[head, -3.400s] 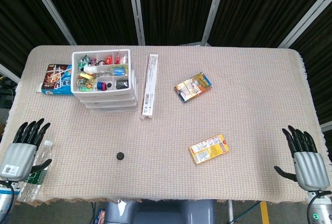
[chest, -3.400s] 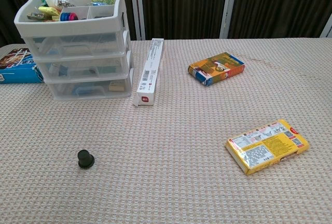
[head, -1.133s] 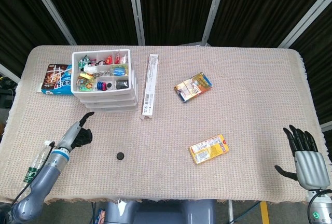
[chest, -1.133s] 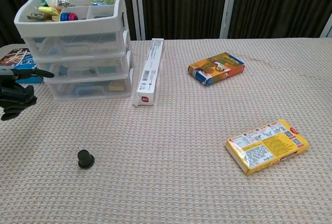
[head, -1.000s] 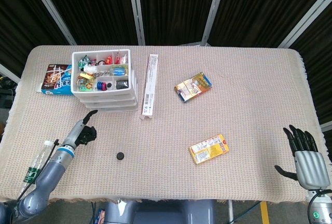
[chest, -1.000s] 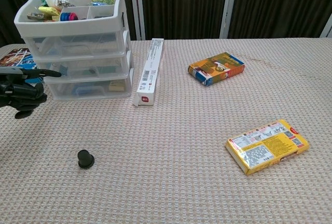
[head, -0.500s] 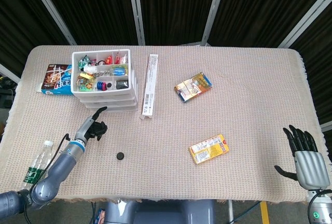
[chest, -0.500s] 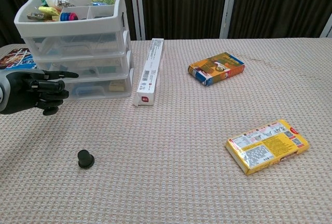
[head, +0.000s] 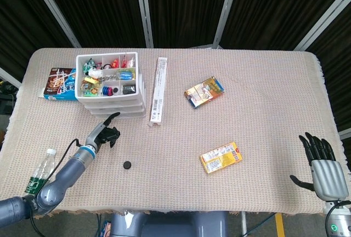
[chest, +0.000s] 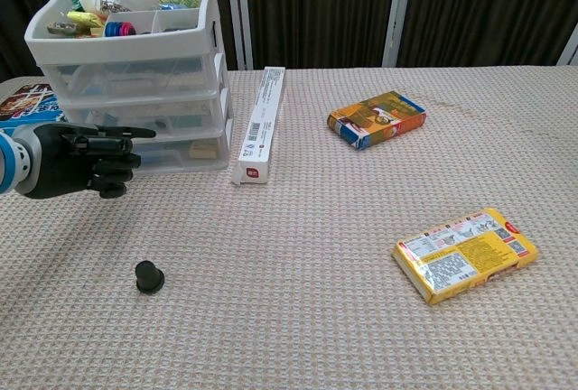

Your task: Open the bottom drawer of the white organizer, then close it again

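The organizer (chest: 135,74) stands in the upper left of the chest view, its bottom drawer (chest: 163,153) closed, front facing the robot. The left hand (chest: 86,162) hovers just before that drawer, one finger pointing toward it, the rest curled in, holding nothing. The drawer lies straight ahead of the fingertip. The right hand (head: 323,168) rests at lower right, well apart, fingers spread.
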Robot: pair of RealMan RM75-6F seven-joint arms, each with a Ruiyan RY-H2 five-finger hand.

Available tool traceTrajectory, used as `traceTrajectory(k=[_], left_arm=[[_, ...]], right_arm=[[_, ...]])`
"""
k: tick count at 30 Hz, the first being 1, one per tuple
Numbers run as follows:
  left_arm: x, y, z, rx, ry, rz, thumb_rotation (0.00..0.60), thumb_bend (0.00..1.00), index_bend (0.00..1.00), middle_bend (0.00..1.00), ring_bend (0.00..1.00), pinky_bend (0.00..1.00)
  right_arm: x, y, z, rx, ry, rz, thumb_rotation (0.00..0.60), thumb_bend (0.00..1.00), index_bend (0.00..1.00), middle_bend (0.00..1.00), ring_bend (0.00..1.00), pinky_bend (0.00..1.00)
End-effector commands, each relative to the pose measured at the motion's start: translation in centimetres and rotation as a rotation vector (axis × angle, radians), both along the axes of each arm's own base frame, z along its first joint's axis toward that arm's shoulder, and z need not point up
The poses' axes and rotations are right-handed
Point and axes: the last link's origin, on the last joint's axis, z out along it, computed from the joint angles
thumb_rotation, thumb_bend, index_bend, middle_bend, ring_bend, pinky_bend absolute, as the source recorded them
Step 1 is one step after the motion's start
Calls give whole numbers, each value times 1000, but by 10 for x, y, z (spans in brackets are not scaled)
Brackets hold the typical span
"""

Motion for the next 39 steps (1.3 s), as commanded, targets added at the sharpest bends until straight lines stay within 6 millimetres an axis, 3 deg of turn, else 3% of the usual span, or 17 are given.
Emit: traceTrajectory(k=[1,29,39], left_arm=[[2,4,-1,5,-12,1,600,862,0,914,843,783],[9,19,-20,-26,-65,43,600,868,2,916,844,783],[8,18,-19,-24,-64,33,600,867,101,916,844,782]], right_arm=[[0,0,0,0,0,0,600,1,41,0,0,0],[0,-1,-1,5,-4,-6,600,1,41,0,0,0],[1,0,-2,5,-2,-5,600,1,41,0,0,0]])
